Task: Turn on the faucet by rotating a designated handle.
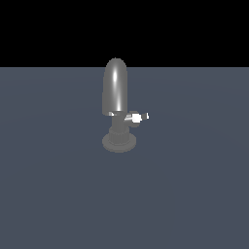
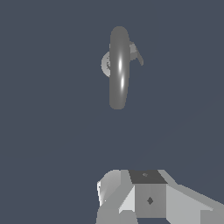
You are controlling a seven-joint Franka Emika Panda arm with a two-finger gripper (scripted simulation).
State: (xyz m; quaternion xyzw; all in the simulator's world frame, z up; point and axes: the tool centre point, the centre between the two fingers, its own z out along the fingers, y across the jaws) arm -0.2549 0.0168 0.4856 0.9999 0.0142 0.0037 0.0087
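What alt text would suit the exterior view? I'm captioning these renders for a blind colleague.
A shiny grey faucet with a tall, round-topped spout stands upright on a disc base, on a flat blue-grey floor. A short handle with a white tip juts from its stem toward the exterior view's right. No robot arm appears.

The faucet (image 1: pixel 115 92) is shiny grey metal with a bright white highlight streak. Its handle (image 1: pixel 137 117) is grey, tipped white. The floor (image 1: pixel 48 170) is plain slate blue; the gripper (image 2: pixel 131 197) is white and grey.
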